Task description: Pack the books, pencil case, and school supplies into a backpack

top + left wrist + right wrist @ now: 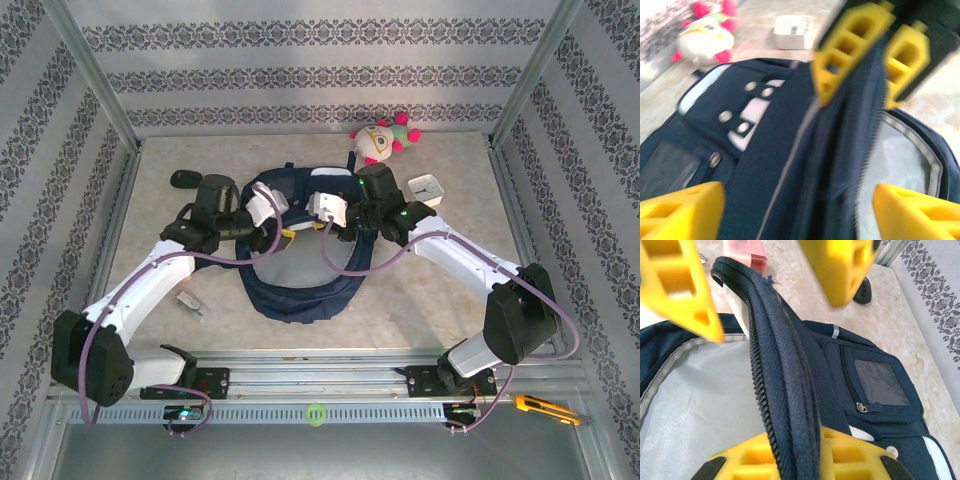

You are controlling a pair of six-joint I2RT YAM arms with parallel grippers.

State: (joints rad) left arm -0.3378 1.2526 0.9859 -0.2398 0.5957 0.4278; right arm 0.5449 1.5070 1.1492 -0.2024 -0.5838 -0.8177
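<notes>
Bottom centre, the right gripper (795, 452) pinches the backpack (875, 390) by its rim to prop it open, while the left gripper (760, 280), above, straddles it unclenched.

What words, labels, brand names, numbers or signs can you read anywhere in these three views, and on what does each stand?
No text can be read in any view.
backpack: its white patches show only round studs and no lettering, and its pocket window looks blank.
white square clock: any marks on its face are too small to read from above and too blurred in the left wrist view.
</notes>
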